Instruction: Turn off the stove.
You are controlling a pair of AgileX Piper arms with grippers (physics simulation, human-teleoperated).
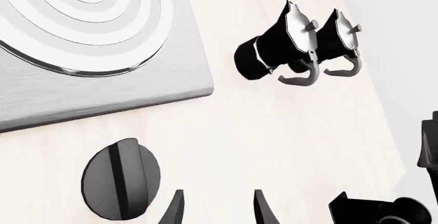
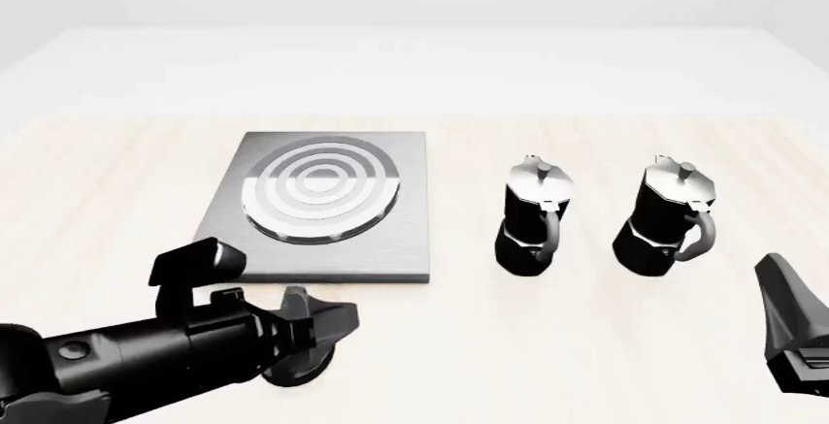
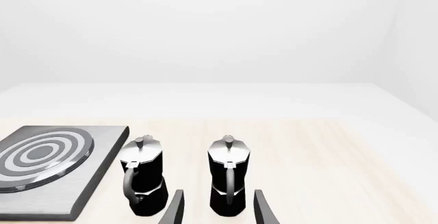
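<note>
I am holding my left gripper low over the table, just beside the knob, because the knob is what switches the stove off. The knob is sitting in front of the plate, near its front edge, and in the front view my gripper is hiding most of it. The jaws are standing apart and holding nothing, the knob not yet between them. My right gripper is waiting to the side, also parted and empty, pointing toward the two pots.
</note>
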